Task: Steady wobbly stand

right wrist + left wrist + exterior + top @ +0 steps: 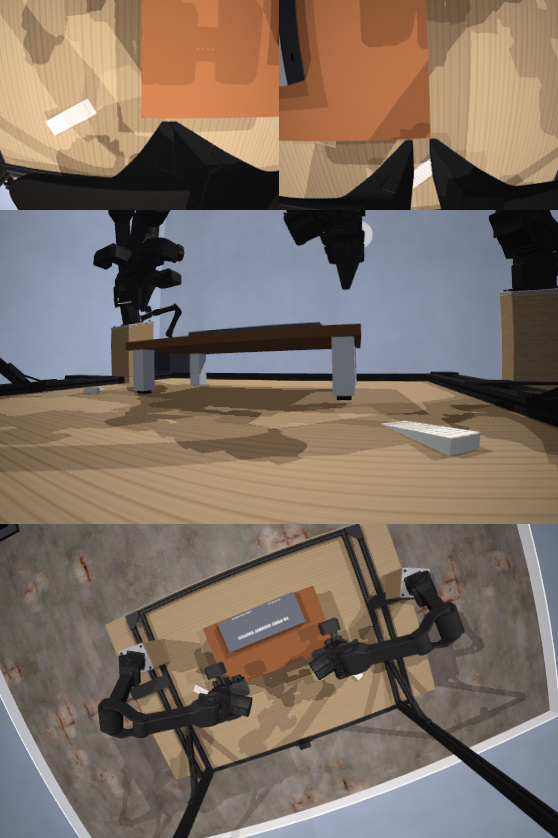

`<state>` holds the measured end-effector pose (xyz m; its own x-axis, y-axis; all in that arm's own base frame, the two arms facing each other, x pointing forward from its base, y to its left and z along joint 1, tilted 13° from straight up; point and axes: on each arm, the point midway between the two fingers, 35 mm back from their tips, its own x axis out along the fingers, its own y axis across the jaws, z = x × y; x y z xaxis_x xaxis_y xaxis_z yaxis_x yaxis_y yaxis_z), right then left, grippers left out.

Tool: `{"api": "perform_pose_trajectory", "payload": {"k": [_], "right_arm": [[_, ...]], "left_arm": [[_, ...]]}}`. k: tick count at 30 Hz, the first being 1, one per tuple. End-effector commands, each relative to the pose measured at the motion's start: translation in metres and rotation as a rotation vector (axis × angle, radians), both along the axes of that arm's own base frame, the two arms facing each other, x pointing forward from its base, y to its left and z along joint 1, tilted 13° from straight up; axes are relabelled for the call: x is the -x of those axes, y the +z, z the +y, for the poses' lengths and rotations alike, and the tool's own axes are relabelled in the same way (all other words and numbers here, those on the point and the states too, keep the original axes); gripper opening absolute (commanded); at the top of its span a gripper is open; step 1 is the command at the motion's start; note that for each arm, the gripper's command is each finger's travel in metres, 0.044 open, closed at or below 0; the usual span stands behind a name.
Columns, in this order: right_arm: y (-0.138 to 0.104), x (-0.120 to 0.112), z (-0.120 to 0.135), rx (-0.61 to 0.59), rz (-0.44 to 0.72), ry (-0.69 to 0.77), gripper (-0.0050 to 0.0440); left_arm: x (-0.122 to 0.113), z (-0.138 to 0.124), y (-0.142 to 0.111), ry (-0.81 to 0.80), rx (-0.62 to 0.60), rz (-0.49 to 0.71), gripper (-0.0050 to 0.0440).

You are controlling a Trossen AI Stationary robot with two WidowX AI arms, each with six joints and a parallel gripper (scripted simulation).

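Note:
The brown-orange stand (287, 646) (250, 343) (349, 70) (187, 100) stands on grey legs with dark feet; its top looks slightly tilted in the exterior view. Whether each foot touches the table cannot be told. The grey network switch (262, 621) (255, 329) lies on top. One white wedge (201, 690) (91, 390) (422, 173) lies near the stand's left end, another (358, 676) (435, 436) (71, 117) off its right front corner. My left gripper (420, 145) is slightly open and empty, above the near left corner. My right gripper (346, 288) (168, 128) is shut and empty, above the right front corner.
Black frame rails (260, 753) border the work area. Wooden blocks (530, 335) carry the arm bases at both ends. Both forearms reach in over the side rails. Shadows of the arms and frame fall across stand and table.

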<state>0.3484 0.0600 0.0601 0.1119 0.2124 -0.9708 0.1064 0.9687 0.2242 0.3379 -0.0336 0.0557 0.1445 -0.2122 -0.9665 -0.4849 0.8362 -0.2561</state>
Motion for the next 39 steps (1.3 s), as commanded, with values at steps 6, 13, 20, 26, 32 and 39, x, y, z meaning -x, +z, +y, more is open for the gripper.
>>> {"api": "perform_pose_trajectory", "payload": {"k": [6,13,20,26,32,39], "right_arm": [[-0.001,0.000,0.000,0.000,0.001,0.000,0.0000],[-0.001,0.000,0.000,0.000,0.001,0.000,0.0000],[0.000,0.000,0.000,0.000,0.000,0.000,0.0000],[0.000,0.000,0.000,0.000,0.000,0.000,0.0000],[0.000,0.000,0.000,0.000,0.000,0.000,0.0000],[0.000,0.000,0.000,0.000,0.000,0.000,0.0000]], "left_arm": [[-0.075,0.003,0.074,-0.052,-0.044,-0.393,0.0237],[-0.098,0.005,0.111,-0.068,-0.067,-0.545,0.0237],[-0.121,0.006,0.168,-0.084,-0.100,-0.752,0.0237],[-0.140,0.009,0.249,-0.098,-0.155,-1.021,0.0237],[-0.140,0.009,0.249,-0.098,-0.155,-1.021,0.0237],[-0.138,0.012,0.338,-0.099,-0.216,-1.295,0.0237]]}}
